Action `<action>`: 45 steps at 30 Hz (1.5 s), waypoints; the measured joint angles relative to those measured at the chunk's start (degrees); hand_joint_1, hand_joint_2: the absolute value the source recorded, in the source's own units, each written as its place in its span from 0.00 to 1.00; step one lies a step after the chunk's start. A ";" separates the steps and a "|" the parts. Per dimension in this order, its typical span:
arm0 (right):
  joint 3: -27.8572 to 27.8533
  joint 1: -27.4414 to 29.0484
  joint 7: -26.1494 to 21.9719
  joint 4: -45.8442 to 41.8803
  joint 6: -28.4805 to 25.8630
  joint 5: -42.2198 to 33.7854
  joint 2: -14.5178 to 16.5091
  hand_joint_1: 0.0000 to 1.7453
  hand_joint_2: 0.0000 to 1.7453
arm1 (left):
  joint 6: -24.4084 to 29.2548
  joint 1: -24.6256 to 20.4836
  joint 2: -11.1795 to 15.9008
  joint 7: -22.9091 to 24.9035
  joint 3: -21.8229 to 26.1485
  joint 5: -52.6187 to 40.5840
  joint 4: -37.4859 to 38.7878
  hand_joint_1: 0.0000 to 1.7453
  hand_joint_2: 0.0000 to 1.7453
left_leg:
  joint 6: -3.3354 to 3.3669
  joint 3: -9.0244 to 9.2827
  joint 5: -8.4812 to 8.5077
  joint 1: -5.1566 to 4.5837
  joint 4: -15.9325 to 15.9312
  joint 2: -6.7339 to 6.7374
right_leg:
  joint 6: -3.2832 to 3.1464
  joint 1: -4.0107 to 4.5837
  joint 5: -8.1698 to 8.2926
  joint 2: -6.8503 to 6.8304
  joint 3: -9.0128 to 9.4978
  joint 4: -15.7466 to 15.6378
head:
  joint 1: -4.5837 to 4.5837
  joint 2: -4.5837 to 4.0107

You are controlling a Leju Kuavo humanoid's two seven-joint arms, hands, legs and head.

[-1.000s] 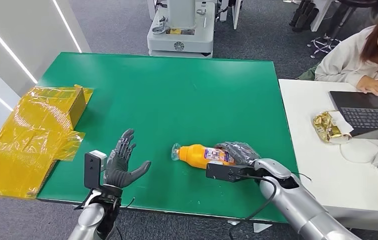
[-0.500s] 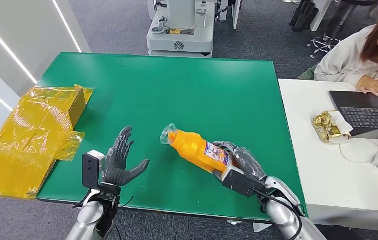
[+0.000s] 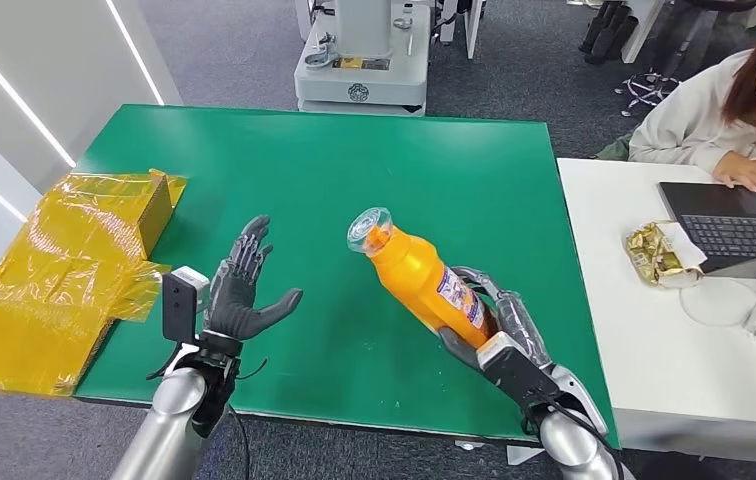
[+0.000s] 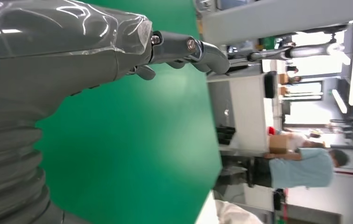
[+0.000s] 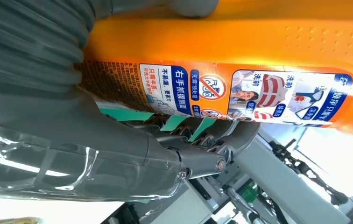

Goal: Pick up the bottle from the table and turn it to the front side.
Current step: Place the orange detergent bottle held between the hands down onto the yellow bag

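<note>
Gripping the lower body of the orange bottle (image 3: pixel 422 278), our right hand (image 3: pixel 494 325) has lifted it clear of the green table (image 3: pixel 434 180) in the head view; a second ago it lay flat on its side under that hand, and now it tilts up and away from the hand, clear cap (image 3: pixel 369 229) uppermost. We judge the pick-up done and the turn to the front side under way. Our left hand (image 3: pixel 242 298) hovers across from the right hand, released, fingers spread and palm turned toward the bottle, much where it was a second ago, perhaps ready to help. The bottle looks like smooth, glossy plastic, rounded and narrowing to a neck, with a printed label (image 3: pixel 456 297) just above our fingers.

From the left wrist, our left hand's ribbed grey cover and dark fingers (image 4: pixel 198 46) hold nothing over the matte green table (image 4: pixel 132 154).

From the right wrist, the bottle (image 5: pixel 240 39) lies pressed against our right hand (image 5: pixel 118 140), dark fingers (image 5: pixel 212 140) curled under it. Its label (image 5: pixel 221 93) shows blue and white panels with small pictures, and the orange plastic carries a patch of fine raised dots.
</note>
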 joint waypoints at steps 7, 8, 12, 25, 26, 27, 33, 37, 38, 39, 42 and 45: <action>0.76 -5.96 -2.73 6.54 0.08 -0.96 4.22 1.00 1.00 | -3.69 -4.19 -0.29 1.98 -0.22 4.97 -0.86 0.00 1.00 | -0.04 0.01 0.03 0.00 0.00 0.02 | -0.02 0.01 0.02 0.04 -0.01 0.02 | -0.01 0.00; 1.15 -7.26 -2.80 7.79 0.10 -1.06 4.94 1.00 1.00 | -4.04 -4.83 -0.41 2.38 -0.26 5.58 -0.93 0.00 1.00 | -0.05 0.02 0.04 0.00 0.00 0.02 | -0.03 0.01 0.03 0.04 -0.01 0.03 | -0.01 0.00; 2.99 -11.89 -2.80 12.09 0.38 -1.52 7.23 1.00 1.00 | -5.96 -6.40 -0.80 3.79 -0.48 8.19 -1.39 0.00 1.00 | -0.06 0.02 0.05 0.00 0.00 0.02 | -0.05 0.01 0.05 0.04 -0.01 0.04 | -0.01 0.00; 6.42 -18.92 -1.18 18.12 0.82 -1.73 11.60 1.00 1.00 | -7.77 -7.54 -1.21 4.90 -0.68 10.37 -2.57 0.00 1.00 | -0.06 0.00 0.05 0.00 0.00 0.02 | -0.05 0.01 0.05 0.04 -0.03 0.04 | -0.01 0.00; 6.62 -19.15 -0.99 18.36 0.99 -1.58 11.77 1.00 1.00 | -7.77 -7.66 -1.21 4.93 -0.69 10.43 -2.58 0.00 1.00 | -0.06 0.00 0.05 0.00 0.00 0.02 | -0.05 0.01 0.05 0.04 -0.03 0.04 | -0.01 0.00; 6.86 -19.36 -0.79 18.59 1.14 -1.43 11.91 1.00 1.00 | -7.75 -7.79 -1.22 4.93 -0.69 10.48 -2.59 0.00 1.00 | -0.06 0.01 0.05 0.00 0.00 0.02 | -0.05 0.01 0.05 0.04 -0.03 0.04 | -0.01 0.00; 8.09 -20.12 -0.25 19.99 1.72 -0.72 12.99 1.00 1.00 | -7.21 -8.47 -1.54 5.06 -0.73 10.71 -2.83 0.00 1.00 | -0.06 0.00 0.05 0.00 0.01 0.02 | -0.05 0.01 0.05 0.04 -0.04 0.04 | -0.01 0.00; 8.89 -20.24 0.14 20.93 2.03 -0.25 14.03 1.00 1.00 | -6.79 -8.94 -2.15 5.10 -0.73 10.96 -2.87 0.00 1.00 | -0.06 0.00 0.04 0.00 0.00 0.01 | -0.05 0.01 0.04 0.04 -0.04 0.04 | -0.01 0.00; 9.03 -20.30 0.23 21.16 2.08 -0.13 14.29 1.00 1.00 | -6.75 -9.06 -2.30 5.10 -0.73 11.00 -2.88 0.00 1.00 | -0.06 0.00 0.04 0.00 0.00 0.01 | -0.05 0.01 0.04 0.04 -0.04 0.04 | -0.01 0.00; 9.16 -20.39 0.30 21.40 2.13 -0.05 14.54 1.00 1.00 | -6.73 -9.13 -2.43 5.10 -0.73 11.01 -2.94 0.00 1.00 | -0.06 0.00 0.04 0.00 0.00 0.01 | -0.05 0.01 0.04 0.04 -0.04 0.04 | -0.01 0.00; 9.60 -20.77 0.41 22.31 2.51 0.20 15.31 1.00 1.00 | -6.70 -9.21 -2.75 5.32 -0.73 11.20 -3.49 0.00 1.00 | -0.06 0.00 0.04 0.00 0.00 0.02 | -0.05 0.01 0.04 0.05 -0.04 0.04 | 0.00 0.00; 10.13 -21.34 0.38 23.41 2.86 0.62 16.28 1.00 1.00 | -6.99 -9.21 -3.13 6.25 -0.73 12.75 -4.00 0.00 1.00 | -0.06 0.00 0.05 0.00 0.00 0.02 | -0.05 0.01 0.04 0.04 -0.04 0.04 | 0.00 0.00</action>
